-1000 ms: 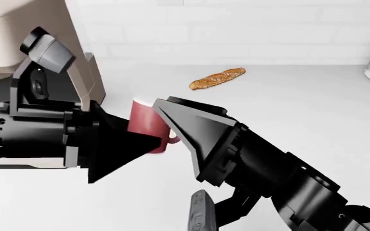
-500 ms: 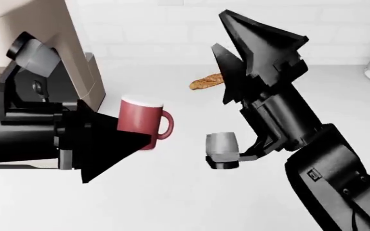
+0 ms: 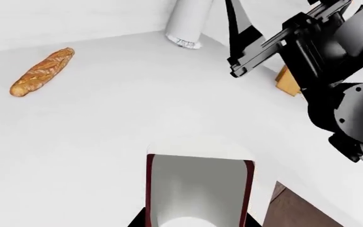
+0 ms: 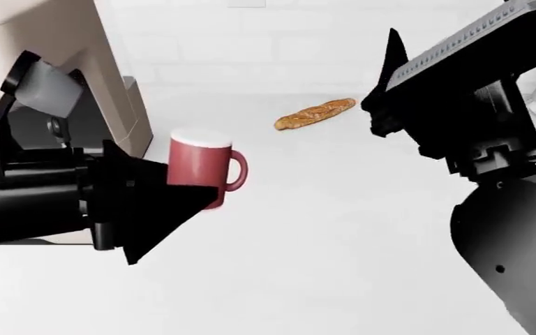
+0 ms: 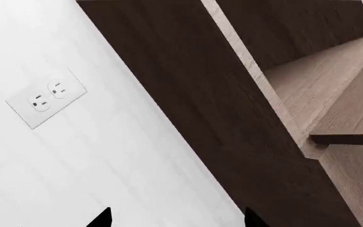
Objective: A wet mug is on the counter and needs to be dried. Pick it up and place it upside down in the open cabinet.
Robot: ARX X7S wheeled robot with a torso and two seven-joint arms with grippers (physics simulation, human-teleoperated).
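Mug: I see the mug (image 4: 201,167) upright, dark red with its white rim on top and its handle pointing toward my right arm. It is over the counter (image 4: 324,237) — I cannot tell whether its base touches the surface.
Left gripper: the left gripper (image 4: 170,192) is clamped on the mug's body; in the left wrist view the mug (image 3: 197,189) sits between the fingers, its white inside facing the camera.
Right gripper: the right gripper (image 4: 389,91) is raised above the counter, well apart from the mug, holding nothing. In the right wrist view two dark fingertips (image 5: 102,218) stand spread apart.
Right wrist view: a white wall with an outlet (image 5: 47,96) and the dark wooden cabinet (image 5: 245,123) with pale shelves inside.
Around: a baguette (image 4: 315,114) lies on the counter near the back wall — a beige coffee machine (image 4: 63,77) stands behind my left arm.
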